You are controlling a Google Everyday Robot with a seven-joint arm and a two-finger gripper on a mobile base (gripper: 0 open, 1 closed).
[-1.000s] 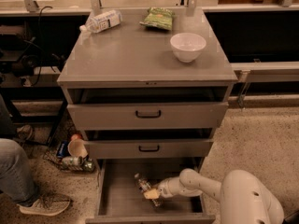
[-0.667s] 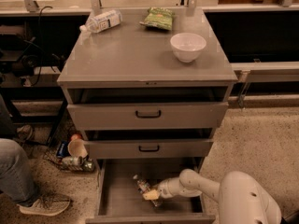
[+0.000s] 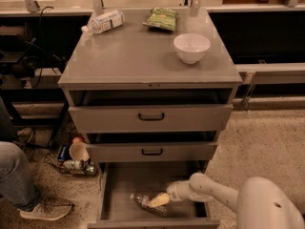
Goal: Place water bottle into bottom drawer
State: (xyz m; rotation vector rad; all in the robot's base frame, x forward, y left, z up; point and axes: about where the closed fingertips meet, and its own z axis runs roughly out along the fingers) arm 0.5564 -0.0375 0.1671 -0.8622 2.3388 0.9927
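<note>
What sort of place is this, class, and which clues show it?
Probably a robot test lab or workshop: a grey metal drawer cabinet, loose cables at the left, and a robot's gripper down in the open bottom drawer, at the water bottle.

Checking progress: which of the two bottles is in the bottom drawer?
The clear water bottle lying on the bottom drawer floor at the end effector; the other bottle, with a large white label, lies on the cabinet top.

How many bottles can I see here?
2. One white-labelled bottle lies on the cabinet top; the water bottle is in the bottom drawer, at the gripper. Others may hide in the floor clutter.
</note>
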